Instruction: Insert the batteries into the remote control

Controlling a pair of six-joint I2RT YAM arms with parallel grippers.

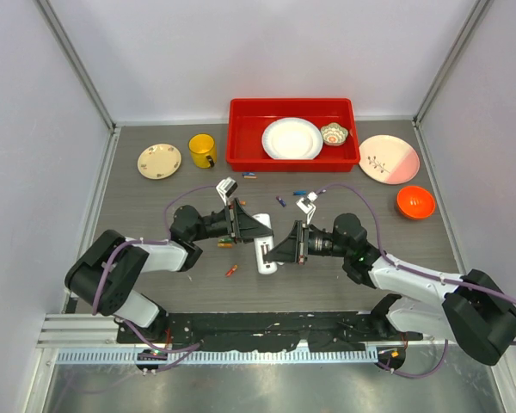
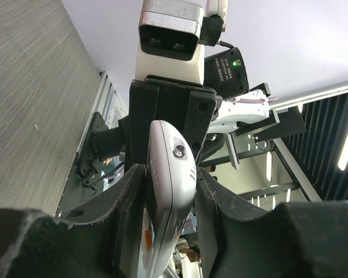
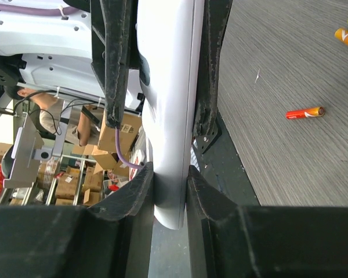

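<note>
Top external view showed the remote [image 1: 265,255] near the middle of the desk [image 1: 155,258], a white oblong caught between the two claws. The left claw [image 1: 262,231] met it from the left, at its far end. The right claw [image 1: 275,249] met it from the right, a little nearer the arm bases. The two tips faced each other with the remote between them. The remote was held well clear of the desk.

Left wrist view had the remote edge-on between the left claw's fingers [image 2: 132,191], which were still closing on its broad faces, so that claw was not yet clamped on it. Its rounded end, with a small dark dot, stuck out past the tips toward the right arm.

Right wrist view showed the same from the other side. The right claw's fingers [image 3: 140,182] were closed against the remote's two faces, gripping it near one end. The left claw's black fingers flanked the same body farther along.

Loose batteries [image 1: 231,271] lay scattered on the desk. An orange one sat just left of the remote on the near side, and another lay beside the left claw. Blue ones lay beyond the claws, toward a red bin [image 1: 241,129]. None touched the remote.
</note>
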